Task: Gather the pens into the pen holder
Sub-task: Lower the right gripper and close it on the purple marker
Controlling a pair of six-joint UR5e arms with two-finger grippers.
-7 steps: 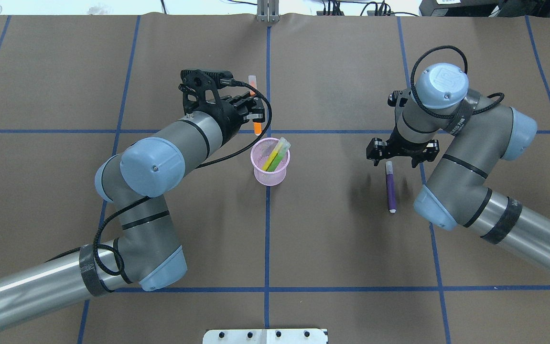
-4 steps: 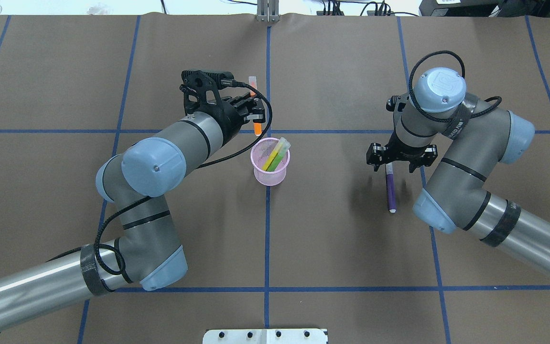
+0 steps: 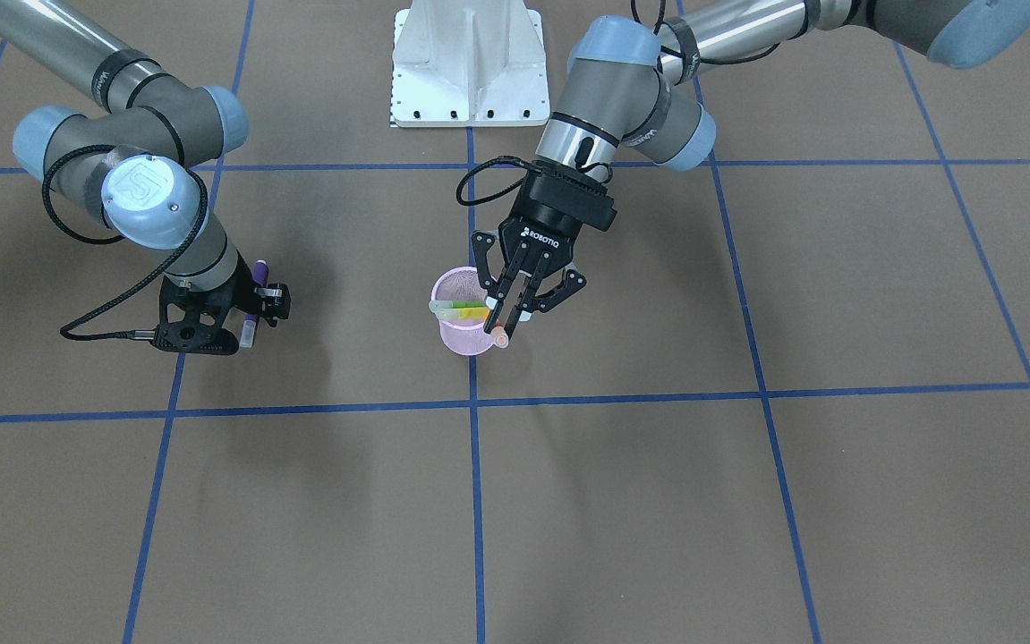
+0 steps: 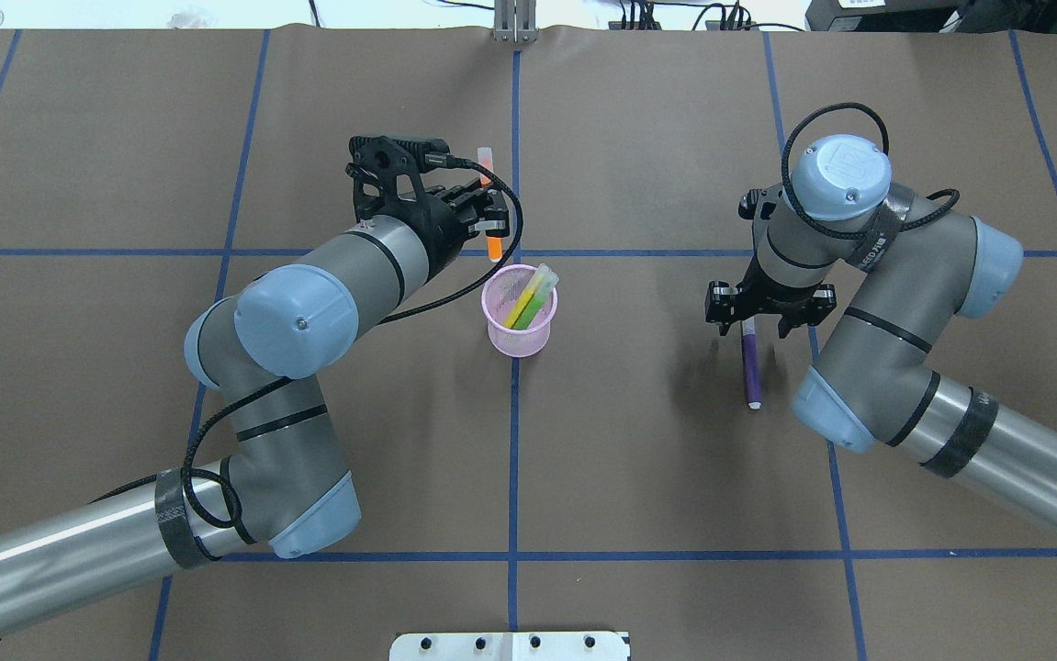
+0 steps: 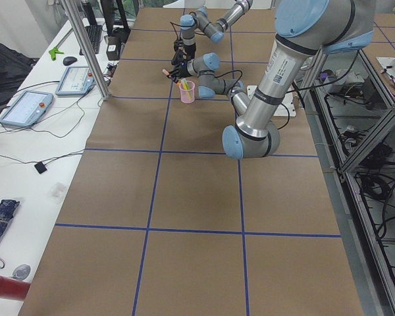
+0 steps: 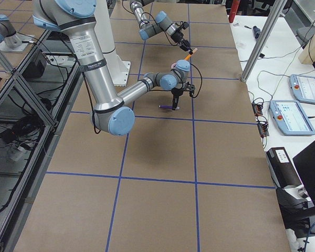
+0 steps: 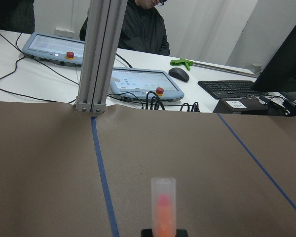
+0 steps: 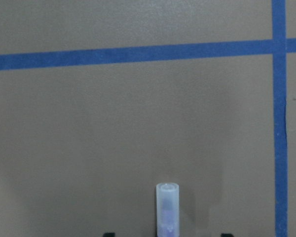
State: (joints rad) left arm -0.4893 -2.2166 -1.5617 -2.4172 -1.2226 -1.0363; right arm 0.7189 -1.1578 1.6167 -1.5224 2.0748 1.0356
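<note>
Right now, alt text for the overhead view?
The left gripper holds an orange pen just past a pink mesh holder that has a green pen in it. The right gripper sits open over one end of a purple pen lying on the table.

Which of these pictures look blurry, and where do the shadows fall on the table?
Left wrist view: the orange pen near the lens is soft, the desks behind sharper. Right wrist view: the purple pen cap is fuzzy, with a faint shadow around it. Overhead view: a soft shadow lies left of the purple pen; the far strip beyond the table is washed out white.
</note>
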